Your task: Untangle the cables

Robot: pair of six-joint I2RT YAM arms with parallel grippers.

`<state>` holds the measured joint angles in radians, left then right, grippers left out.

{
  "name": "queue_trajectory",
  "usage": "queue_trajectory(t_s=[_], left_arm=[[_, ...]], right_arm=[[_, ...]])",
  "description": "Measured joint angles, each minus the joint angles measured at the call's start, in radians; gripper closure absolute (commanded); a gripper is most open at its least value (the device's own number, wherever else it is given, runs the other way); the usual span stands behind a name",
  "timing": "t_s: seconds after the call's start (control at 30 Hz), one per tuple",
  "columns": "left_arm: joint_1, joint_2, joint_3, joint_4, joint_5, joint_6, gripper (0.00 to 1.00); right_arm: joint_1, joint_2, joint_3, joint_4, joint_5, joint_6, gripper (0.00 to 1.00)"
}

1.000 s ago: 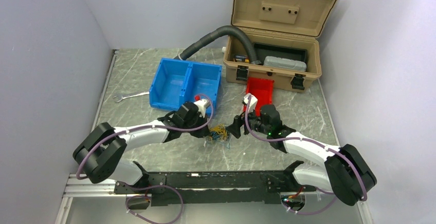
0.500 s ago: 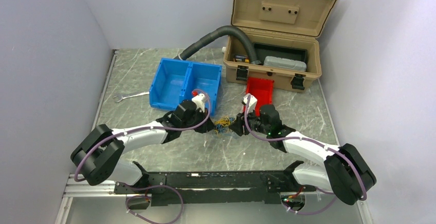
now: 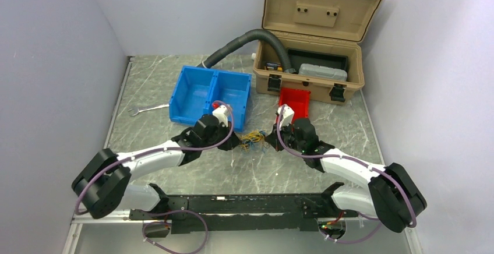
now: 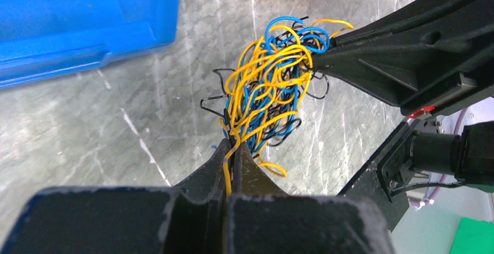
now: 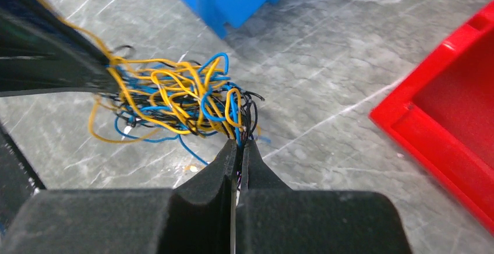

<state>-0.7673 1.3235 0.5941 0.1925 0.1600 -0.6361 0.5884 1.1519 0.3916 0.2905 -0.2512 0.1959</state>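
Observation:
The cables [image 3: 253,140] are a small knot of hair-thin yellow, blue and black wires, held off the marble table between my two arms. My left gripper [image 4: 234,144] is shut on the near end of the cables [image 4: 274,91], a yellow wire running between its fingers. From the other side my right gripper [image 5: 239,143] is shut on the cables [image 5: 180,94], with blue and black strands pinched at its tips. In the top view the left gripper [image 3: 236,142] and right gripper [image 3: 268,139] face each other, the bundle stretched between them.
A blue two-compartment bin [image 3: 211,94] stands just behind the left arm. A red bin [image 3: 294,102] lies behind the right arm, in front of an open tan toolbox [image 3: 311,62]. A grey corrugated hose [image 3: 244,39] runs into the box. A wrench [image 3: 147,109] lies at the left.
The right gripper has shut on the far side of the cables. Both grippers have stayed nearly in place with the bundle, which now hangs stretched between them.

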Motion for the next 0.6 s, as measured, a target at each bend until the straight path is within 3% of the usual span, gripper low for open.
queue_trajectory(t_s=[0.13,0.33,0.6], left_arm=[[0.000,-0.106,-0.018,-0.068,-0.068,0.000,1.00],[0.028,-0.294,-0.108,-0.127,-0.122,-0.008,1.00],[0.187,-0.500,-0.246,-0.248,-0.129,-0.053,1.00]], right_arm=[[0.004,-0.037,0.000,-0.020,0.098,0.035,1.00],[0.008,-0.214,-0.046,-0.021,0.281,0.091,1.00],[0.000,-0.368,-0.108,-0.076,0.537,0.172,1.00]])
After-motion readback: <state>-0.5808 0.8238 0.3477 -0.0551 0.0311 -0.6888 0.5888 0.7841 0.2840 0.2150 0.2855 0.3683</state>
